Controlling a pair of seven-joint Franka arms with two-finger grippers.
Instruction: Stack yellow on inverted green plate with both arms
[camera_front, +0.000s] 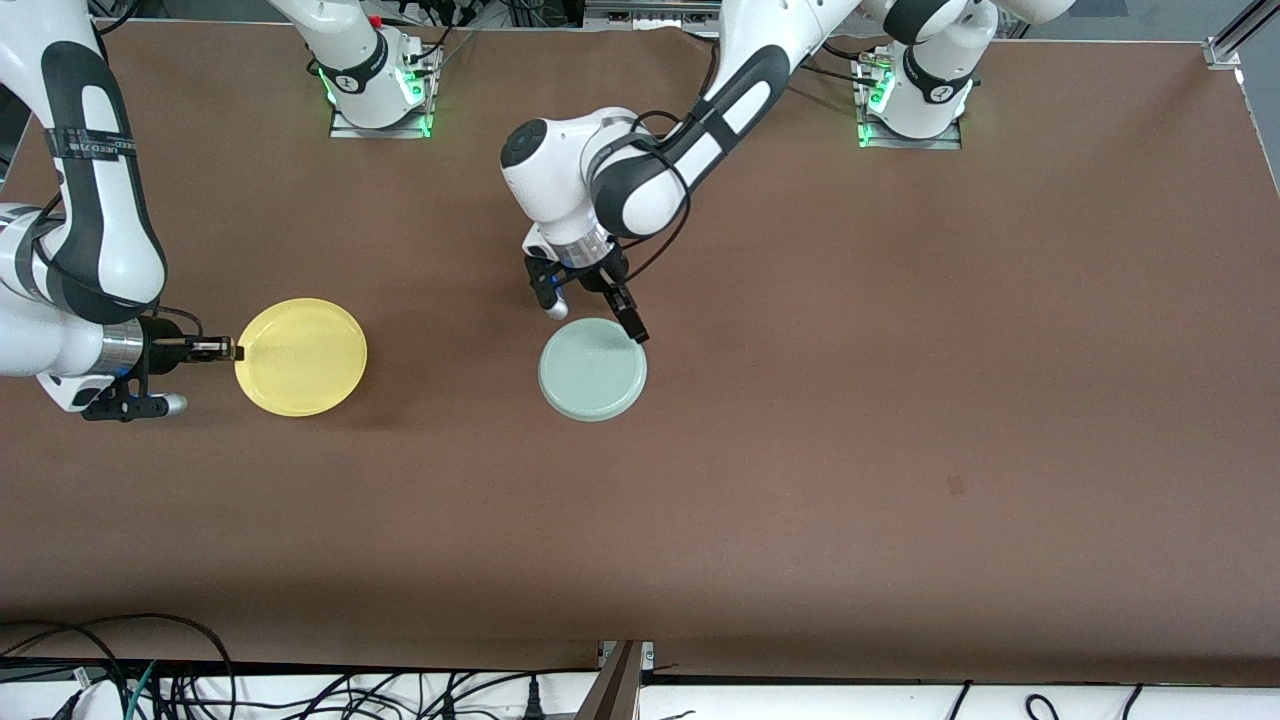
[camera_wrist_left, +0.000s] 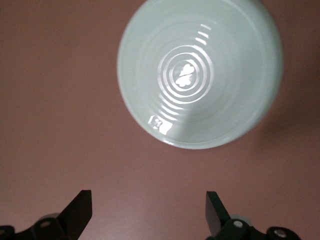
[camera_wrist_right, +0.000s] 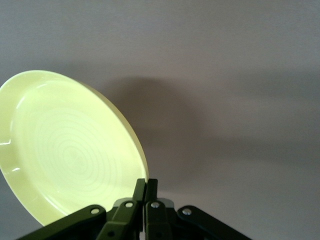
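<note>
The yellow plate (camera_front: 300, 357) is toward the right arm's end of the table. My right gripper (camera_front: 232, 350) is shut on its rim, at the edge toward that end. In the right wrist view the yellow plate (camera_wrist_right: 65, 150) is tilted, with its shadow on the table beside it, and the right gripper (camera_wrist_right: 145, 187) pinches the rim. The pale green plate (camera_front: 592, 369) lies upside down near the table's middle, and its rings show in the left wrist view (camera_wrist_left: 200, 70). My left gripper (camera_front: 592, 312) hangs open and empty over the table at the green plate's edge (camera_wrist_left: 149, 212).
The brown table (camera_front: 900, 400) carries only the two plates. The arm bases (camera_front: 380, 90) stand along the edge farthest from the front camera. Cables (camera_front: 150, 670) lie off the table's near edge.
</note>
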